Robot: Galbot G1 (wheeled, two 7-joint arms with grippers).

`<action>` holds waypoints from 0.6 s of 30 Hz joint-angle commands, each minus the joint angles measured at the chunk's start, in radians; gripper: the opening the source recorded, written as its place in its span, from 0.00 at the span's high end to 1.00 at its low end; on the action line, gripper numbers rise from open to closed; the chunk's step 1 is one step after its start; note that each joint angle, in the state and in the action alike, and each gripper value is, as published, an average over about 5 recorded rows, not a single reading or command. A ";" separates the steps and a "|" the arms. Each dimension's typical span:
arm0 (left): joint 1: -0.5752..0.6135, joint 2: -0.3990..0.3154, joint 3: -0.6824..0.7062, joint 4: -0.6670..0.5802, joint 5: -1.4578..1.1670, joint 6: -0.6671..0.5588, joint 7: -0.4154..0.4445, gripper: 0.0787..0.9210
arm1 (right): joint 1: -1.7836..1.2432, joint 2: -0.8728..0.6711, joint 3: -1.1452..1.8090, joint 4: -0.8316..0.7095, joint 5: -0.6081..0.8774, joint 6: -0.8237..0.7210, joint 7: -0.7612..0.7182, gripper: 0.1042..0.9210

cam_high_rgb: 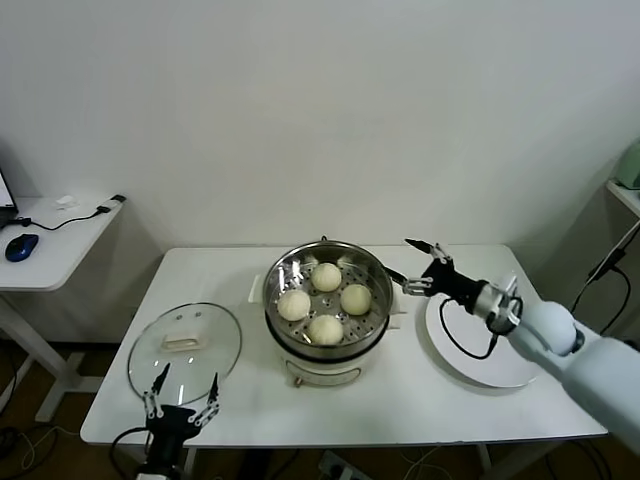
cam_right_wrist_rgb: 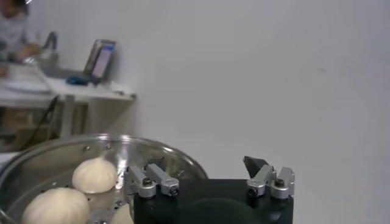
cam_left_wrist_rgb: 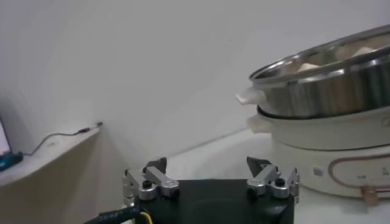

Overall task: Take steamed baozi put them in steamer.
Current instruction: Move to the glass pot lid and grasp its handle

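Resting in the steamer (cam_high_rgb: 372, 312) — four steamed baozi (cam_high_rgb: 326, 277); right gripper (cam_high_rgb: 421, 264) released, left gripper (cam_high_rgb: 182, 398) released — no legible writing.

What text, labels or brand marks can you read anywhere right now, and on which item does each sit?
None can be read.
steamer: its white base shows an outlined control panel in the left wrist view, too blurred to read.
glass lid, white plate, baozi: no markings.
laptop screen in the background: too small to read.
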 commanded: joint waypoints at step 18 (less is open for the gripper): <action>-0.208 0.072 -0.074 0.179 1.173 0.106 -0.121 0.12 | -0.823 0.434 0.912 0.063 -0.217 0.012 0.030 0.12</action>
